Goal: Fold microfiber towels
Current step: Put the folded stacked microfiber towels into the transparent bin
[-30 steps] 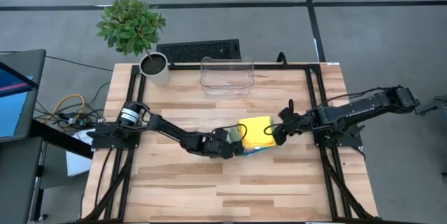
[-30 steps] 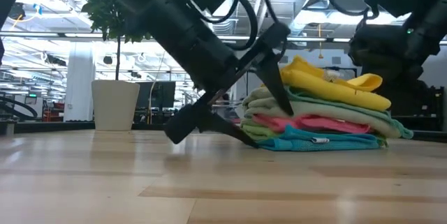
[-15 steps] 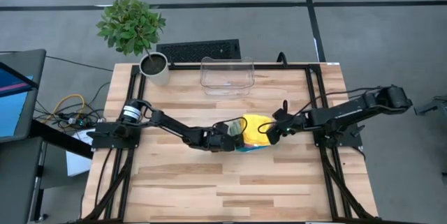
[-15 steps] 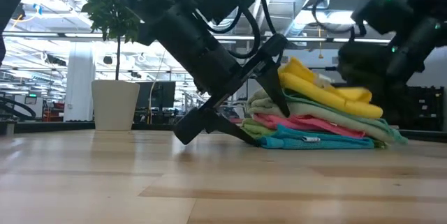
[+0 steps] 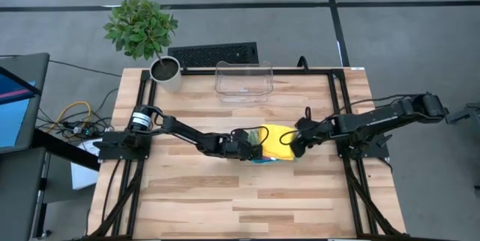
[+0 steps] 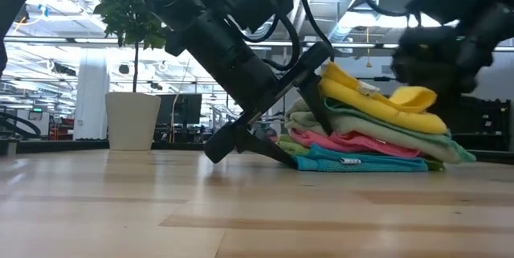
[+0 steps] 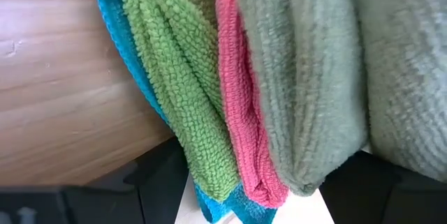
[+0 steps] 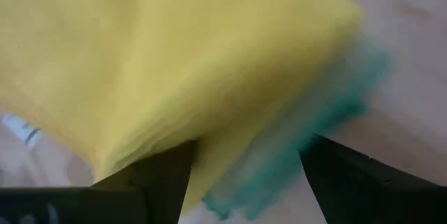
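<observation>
A: Item one, far left: one potted plant point(image 5: 142, 31) in a pale pot at the bench's back corner. Beside it, one dark keyboard point(image 5: 213, 53), then one clear plastic bin point(image 5: 244, 80).

B: Claws?

A: Two. The left claw point(image 5: 251, 144) lies low at mid-bench, fingers spread wide around the stack's left edge, one finger under it, one slanting up its side. The right claw point(image 5: 294, 147) sits at the stack's right edge, fingers likewise spread, not clamped.

B: The microfiber towels point(image 6: 365, 125)?

A: Six, one each: blue point(image 6: 353, 161) at the bottom, then green point(image 7: 174, 77), pink point(image 6: 345, 141), pale sage point(image 6: 385, 125), mint green, and yellow point(image 5: 274, 140) on top. All folded, stacked at the bench's centre between the claws.

B: Surface?

A: One bench point(image 5: 225, 203) of pale wood planks in a black frame.

B: Room?

A: Grey floor with dark lines; one screen point(image 5: 13, 98) and cables point(image 5: 71, 117) at the left. Beyond the bench, a hall with ceiling lights and ducts.
</observation>
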Motion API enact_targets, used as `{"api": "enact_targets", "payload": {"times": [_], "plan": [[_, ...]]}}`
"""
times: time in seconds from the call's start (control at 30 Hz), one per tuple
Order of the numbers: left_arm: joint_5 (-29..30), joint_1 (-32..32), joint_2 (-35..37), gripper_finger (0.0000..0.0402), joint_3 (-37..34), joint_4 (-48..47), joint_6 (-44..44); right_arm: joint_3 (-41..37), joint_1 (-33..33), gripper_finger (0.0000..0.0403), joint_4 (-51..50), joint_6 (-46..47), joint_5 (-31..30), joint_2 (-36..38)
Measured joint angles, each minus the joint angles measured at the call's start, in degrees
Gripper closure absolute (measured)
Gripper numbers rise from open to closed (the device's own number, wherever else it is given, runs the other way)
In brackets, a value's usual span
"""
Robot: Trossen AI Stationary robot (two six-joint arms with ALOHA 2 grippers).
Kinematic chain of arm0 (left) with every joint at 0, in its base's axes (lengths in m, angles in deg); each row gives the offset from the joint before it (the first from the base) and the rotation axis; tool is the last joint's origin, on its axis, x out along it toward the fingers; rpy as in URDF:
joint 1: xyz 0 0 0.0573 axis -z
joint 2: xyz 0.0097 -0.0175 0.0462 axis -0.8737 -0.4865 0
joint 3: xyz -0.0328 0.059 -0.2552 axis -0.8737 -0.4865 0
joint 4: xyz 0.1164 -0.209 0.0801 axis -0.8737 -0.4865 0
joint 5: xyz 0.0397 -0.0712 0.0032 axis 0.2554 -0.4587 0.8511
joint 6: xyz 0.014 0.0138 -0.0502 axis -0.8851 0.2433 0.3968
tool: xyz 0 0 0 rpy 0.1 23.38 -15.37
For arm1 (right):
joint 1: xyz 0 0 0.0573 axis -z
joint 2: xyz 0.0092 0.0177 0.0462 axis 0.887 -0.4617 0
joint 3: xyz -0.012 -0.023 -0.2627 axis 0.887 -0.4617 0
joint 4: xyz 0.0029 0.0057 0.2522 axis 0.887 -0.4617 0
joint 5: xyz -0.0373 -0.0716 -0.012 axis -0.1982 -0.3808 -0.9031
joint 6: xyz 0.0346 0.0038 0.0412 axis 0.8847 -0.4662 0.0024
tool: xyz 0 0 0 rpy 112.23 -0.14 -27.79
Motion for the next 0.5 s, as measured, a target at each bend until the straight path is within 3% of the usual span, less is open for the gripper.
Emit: {"api": "enact_targets", "payload": {"times": [0.17,0.33,0.5], "plan": [[-1.51,-0.87,0.05,0.0127,0.02,-0.01,-0.73,-0.01,-1.92,0.0117,-7.73,3.57,-5.42,5.73],[-3.87,-1.26,0.11,0.0127,0.01,-0.09,-2.79,-0.06,-3.81,0.0117,-13.78,6.74,-6.56,8.52],[-5.49,-1.31,0.61,0.0127,0.04,-1.80,-4.14,-3.59,-4.97,0.0117,-9.40,10.85,-7.60,7.41]]}}
